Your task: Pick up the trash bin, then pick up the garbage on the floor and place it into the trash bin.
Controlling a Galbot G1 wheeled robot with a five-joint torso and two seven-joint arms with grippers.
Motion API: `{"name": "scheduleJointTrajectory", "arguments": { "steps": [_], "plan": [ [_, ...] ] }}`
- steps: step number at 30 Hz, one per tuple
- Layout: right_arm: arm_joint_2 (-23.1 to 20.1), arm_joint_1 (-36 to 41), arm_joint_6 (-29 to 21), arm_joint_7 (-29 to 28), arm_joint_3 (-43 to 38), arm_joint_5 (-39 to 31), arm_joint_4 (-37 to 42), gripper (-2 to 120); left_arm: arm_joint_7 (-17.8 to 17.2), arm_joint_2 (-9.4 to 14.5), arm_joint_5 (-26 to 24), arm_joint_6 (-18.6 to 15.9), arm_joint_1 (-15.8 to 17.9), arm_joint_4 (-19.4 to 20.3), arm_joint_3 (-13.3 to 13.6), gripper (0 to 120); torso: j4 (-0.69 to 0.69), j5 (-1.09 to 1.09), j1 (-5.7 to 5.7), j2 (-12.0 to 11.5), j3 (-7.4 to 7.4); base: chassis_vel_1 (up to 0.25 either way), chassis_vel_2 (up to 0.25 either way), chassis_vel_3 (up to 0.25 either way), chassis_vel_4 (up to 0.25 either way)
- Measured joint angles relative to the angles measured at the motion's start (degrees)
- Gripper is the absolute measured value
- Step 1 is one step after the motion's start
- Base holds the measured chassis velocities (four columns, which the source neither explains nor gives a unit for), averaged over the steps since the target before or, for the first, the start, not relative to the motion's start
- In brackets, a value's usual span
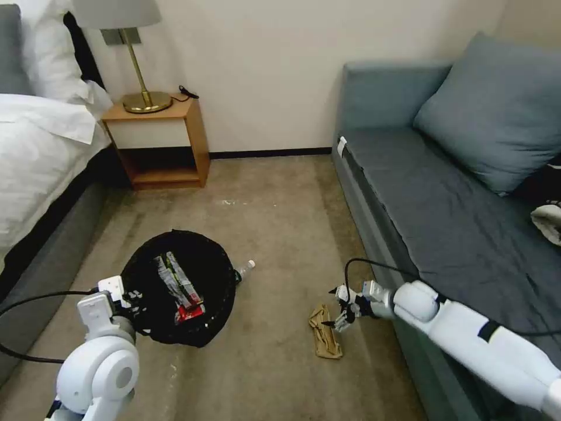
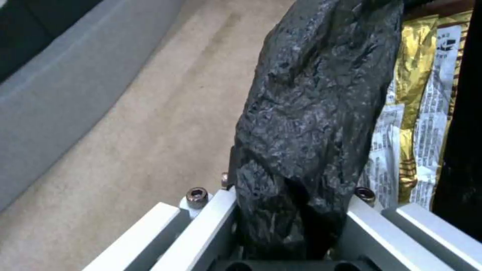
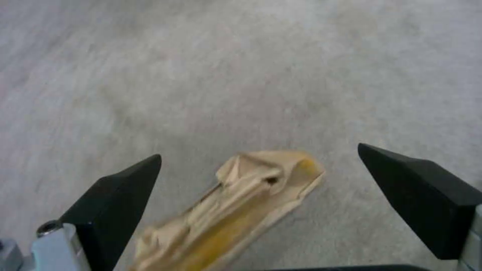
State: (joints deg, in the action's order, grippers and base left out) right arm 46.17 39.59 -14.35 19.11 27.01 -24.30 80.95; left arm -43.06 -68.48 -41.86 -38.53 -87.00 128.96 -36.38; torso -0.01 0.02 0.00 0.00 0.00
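The left hand point(image 1: 130, 299) was clamped tight on the black-bagged rim of the trash bin point(image 1: 181, 286), holding it over the carpet point(image 1: 269, 199) between the bed point(image 1: 41, 152) and the sofa point(image 1: 444, 199). Inside lay the yellow-silver wrapper point(image 1: 172, 278) and the red-and-white wrapper point(image 1: 188, 314). The bottle point(image 1: 245, 268) lay on the floor just beside the bin. The right hand point(image 1: 338, 306) hung low with fingers spread wide either side of the tan paper point(image 1: 325, 333), not touching it.

No legible txt; print on snack wrapper point(image 2: 427, 124) too small to read.
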Motion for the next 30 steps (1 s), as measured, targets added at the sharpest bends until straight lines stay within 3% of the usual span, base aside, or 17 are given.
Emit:
{"name": "scheduleJointTrajectory", "arguments": {
  "steps": [1, 3, 4, 7, 8, 10, 11, 12, 19, 30],
  "plan": [
    [0.0, 0.0, 0.0, 0.0, 0.0, 0.0, 0.0, 100, 0.0, 0.0, 0.0, 0.0, 0.0, 0.0, 0.0, 1, 0.00, 0.00, 0.00, 0.0, 0.00, 0.000, 0.000, 0.000, 0.000],
    [0.0, 0.1, -3.9, -7.7, 1.0, -4.9, 3.6, 100, 0.0, 0.1, 0.1, 0.0, 0.1, 0.0, 0.4, 1, 0.00, -0.02, 0.00, 0.0, 0.00, 0.000, 0.000, 0.000, 0.000],
    [0.0, 0.1, -3.9, -7.7, 1.0, -4.9, 3.6, 100, 0.0, 0.1, 0.1, 0.0, 0.1, 0.0, 0.4, 1, 0.00, -0.02, 0.00, 0.0, 0.00, 0.000, 0.000, 0.000, 0.000],
    [1.4, -1.5, -19.6, -25.3, 1.8, -17.6, 11.5, 100, 0.0, 1.2, 0.0, 0.0, -0.1, 0.0, 0.2, 1, 0.00, -0.04, 0.00, 0.0, 0.00, 0.000, 0.000, 0.000, 0.000],
    [1.4, -1.5, -19.6, -25.3, 1.8, -17.6, 11.5, 100, 0.0, 1.2, 0.0, 0.0, -0.1, 0.0, 0.2, 1, 0.00, -0.04, 0.00, 0.0, 0.00, 0.000, 0.000, 0.000, 0.000],
    [3.1, -2.2, -25.4, -33.4, 1.3, -22.9, 14.0, 100, 0.0, 1.6, -0.1, 0.1, -0.4, 0.1, -0.2, 1, 0.02, -0.02, 0.00, 0.0, 0.00, 0.000, 0.000, 0.000, 0.000],
    [4.3, -2.7, -27.8, -40.2, 1.2, -27.2, 15.3, 100, -0.1, 1.9, -0.3, 0.1, -0.7, 0.2, -0.4, 1, 0.03, -0.03, 0.00, 0.0, 0.00, 0.000, 0.000, 0.000, 0.000],
    [5.0, -2.8, -28.3, -43.8, 1.4, -29.0, 15.7, 100, -0.1, 2.1, -0.3, 0.1, -1.0, 0.2, -0.5, 1, 0.03, -0.04, 0.00, 0.0, 0.00, 0.000, 0.000, 0.000, 0.000],
    [6.2, 0.0, -28.6, -49.5, 1.2, -31.3, 15.9, 100, -0.2, 3.7, -0.9, 0.1, -2.4, 0.2, -1.5, 1, 0.01, 0.00, 0.00, 0.0, 0.00, 0.000, 0.000, 0.000, 0.000],
    [6.9, 4.3, -28.1, -53.1, 2.4, -33.9, 16.6, 100, -0.3, 4.5, -1.5, 0.1, -2.5, 0.4, -1.8, 1, -0.01, -0.02, 0.00, 0.0, 0.00, 0.000, 0.000, 0.000, 0.000]
  ]
}}
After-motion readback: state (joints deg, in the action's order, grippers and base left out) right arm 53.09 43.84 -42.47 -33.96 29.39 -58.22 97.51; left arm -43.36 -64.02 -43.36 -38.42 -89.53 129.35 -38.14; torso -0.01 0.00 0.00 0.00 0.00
